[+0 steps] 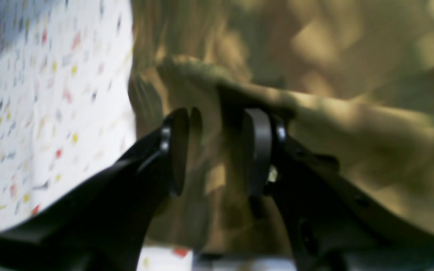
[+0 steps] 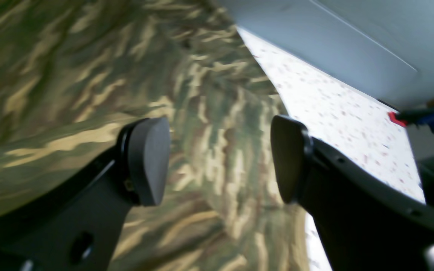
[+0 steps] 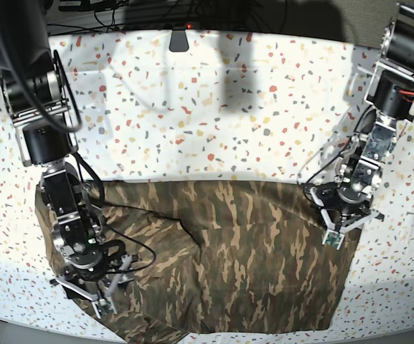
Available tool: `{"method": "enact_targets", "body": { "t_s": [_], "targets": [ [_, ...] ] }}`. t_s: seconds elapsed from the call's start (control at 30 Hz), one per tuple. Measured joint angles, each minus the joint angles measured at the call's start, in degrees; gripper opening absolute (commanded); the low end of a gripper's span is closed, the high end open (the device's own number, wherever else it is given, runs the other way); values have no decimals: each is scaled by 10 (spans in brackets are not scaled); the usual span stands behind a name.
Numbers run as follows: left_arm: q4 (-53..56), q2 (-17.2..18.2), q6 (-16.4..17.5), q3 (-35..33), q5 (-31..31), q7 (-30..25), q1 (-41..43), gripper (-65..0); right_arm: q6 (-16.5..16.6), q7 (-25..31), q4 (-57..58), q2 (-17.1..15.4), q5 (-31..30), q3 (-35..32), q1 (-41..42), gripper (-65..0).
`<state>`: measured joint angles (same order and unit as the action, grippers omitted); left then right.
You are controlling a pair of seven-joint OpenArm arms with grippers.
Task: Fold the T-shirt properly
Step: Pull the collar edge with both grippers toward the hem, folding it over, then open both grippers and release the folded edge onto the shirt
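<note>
In the left wrist view, my left end effector [image 1: 217, 150] stood part open astride a raised fold of the T-shirt [image 1: 352, 143], grip unclear. In the right wrist view, my right end effector [image 2: 220, 162] gaped wide, empty, above cloth. From the base view, the shirt lay lengthwise across the worktop [image 3: 214, 107], one end effector over each end.

From my station I see a white tabletop [image 3: 214, 107] flecked with red, yellow, grey and dark chips, filling nearly the whole base view. Along its far edge runs a dark band with cables [image 3: 192, 11] and a small red light [image 3: 186, 26]. In the right wrist view a pale grey wall [image 2: 333, 41] rises behind the table, with a red-and-blue clamp [image 2: 420, 116] at the edge.
</note>
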<state>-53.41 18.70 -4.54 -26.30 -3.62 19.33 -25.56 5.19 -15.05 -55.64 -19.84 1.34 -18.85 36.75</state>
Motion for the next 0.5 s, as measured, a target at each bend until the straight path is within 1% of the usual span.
{"method": "enact_targets", "body": {
  "t_s": [0.07,0.23,0.33,0.4,0.43,0.5],
  "targets": [
    [0,-8,0,0,40,2,2,-417,-1,-1,0,-2,-1,31,-16,-234],
    [0,-20,2,0,177,3,10,-417,-1,-4,0,-1,-1,104,-41,-234],
    [0,-20,0,0,220,4,5,-417,-1,0,0,-2,0,122,-37,-234],
    [0,-19,0,0,231,6,3,-410,-1,0,0,-1,0,123,-37,-234],
    [0,-19,0,0,231,6,3,-387,-1,0,0,-1,0,123,-38,-234],
    [0,-19,0,0,231,6,3,-307,0,-1,0,0,0,122,-39,-234]
  ]
}}
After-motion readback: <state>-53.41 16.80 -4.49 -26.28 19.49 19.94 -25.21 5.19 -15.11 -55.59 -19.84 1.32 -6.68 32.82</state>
